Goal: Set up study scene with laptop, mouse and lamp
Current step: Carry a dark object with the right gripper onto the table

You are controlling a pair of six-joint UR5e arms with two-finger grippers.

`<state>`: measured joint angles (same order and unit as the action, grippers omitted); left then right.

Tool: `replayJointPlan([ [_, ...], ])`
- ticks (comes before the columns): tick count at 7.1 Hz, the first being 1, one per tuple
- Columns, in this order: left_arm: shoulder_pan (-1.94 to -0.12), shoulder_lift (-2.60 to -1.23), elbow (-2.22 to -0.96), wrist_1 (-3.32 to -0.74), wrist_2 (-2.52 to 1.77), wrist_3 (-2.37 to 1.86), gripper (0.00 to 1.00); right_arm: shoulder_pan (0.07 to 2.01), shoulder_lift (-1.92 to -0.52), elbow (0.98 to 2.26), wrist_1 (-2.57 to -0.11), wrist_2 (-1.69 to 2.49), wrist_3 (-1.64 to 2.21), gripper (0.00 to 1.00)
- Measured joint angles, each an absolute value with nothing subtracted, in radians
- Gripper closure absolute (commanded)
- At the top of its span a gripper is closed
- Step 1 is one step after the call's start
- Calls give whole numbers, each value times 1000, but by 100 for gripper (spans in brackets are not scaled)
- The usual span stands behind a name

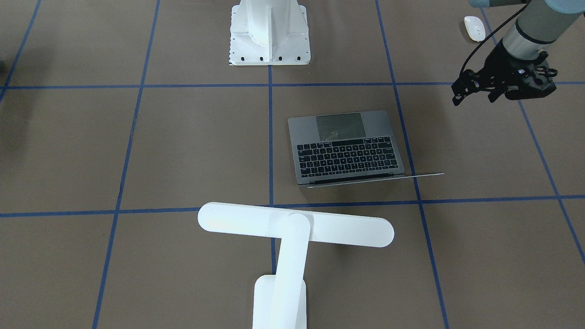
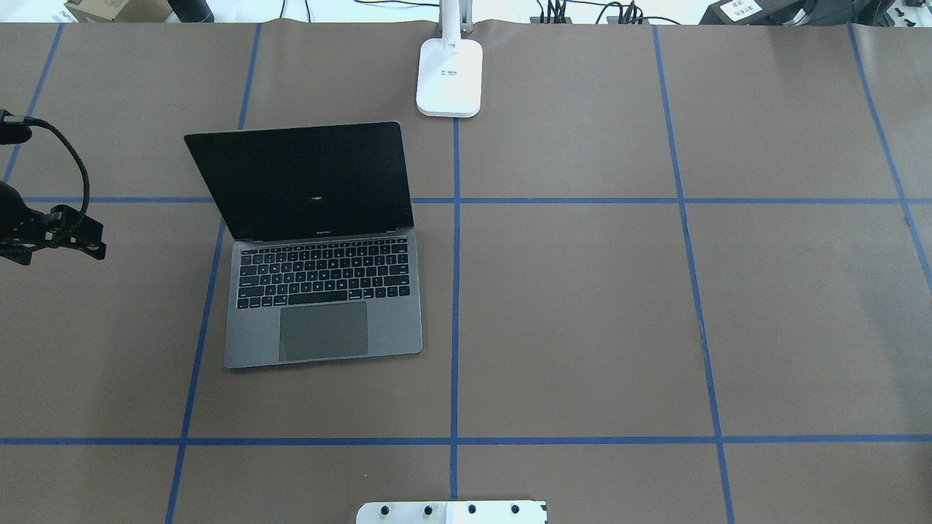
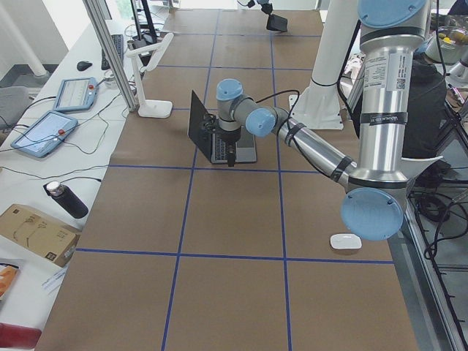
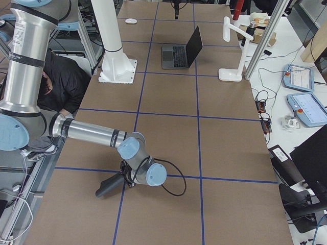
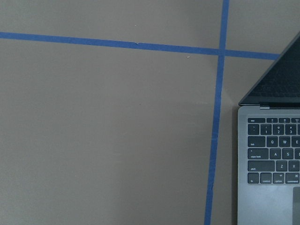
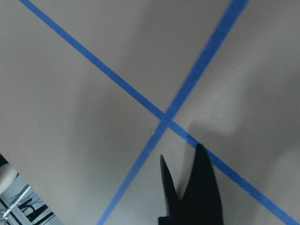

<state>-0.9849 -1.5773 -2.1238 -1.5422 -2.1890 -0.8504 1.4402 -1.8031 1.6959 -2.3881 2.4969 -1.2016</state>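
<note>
Your left gripper (image 3: 230,156) hangs pointing down over bare table just beside the left edge of the laptop (image 2: 324,320), not touching it. Its own camera catches only the laptop's corner keys and none of its fingers, but it stands wide open. Your right gripper (image 6: 182,161) sits low over a crossing of blue tape (image 6: 164,119) at the table's far right end. It is drawn narrow, its dark fingertips (image 6: 202,178) close together with nothing between them.

The laptop lies open, screen dark and leaning back, just left of the centre tape line, trackpad toward the robot. The lamp (image 1: 295,230) stands past it at the operators' edge, its bar head reaching over the table behind the laptop's lid. The mouse (image 1: 474,27) rests near the robot's edge on the left side, well apart from the laptop.

Between the arms you see the white pedestal (image 1: 269,36) on the brown table (image 2: 582,327). A person in dark clothes (image 4: 61,81) sits behind the robot.
</note>
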Motion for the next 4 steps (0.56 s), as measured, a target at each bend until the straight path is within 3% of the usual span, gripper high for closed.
replayJointPlan([
  [4,-986,-1577,-2105,-1542,-2189,-841,0,1420,-1713,1762,-2471,2657,-1032,100],
])
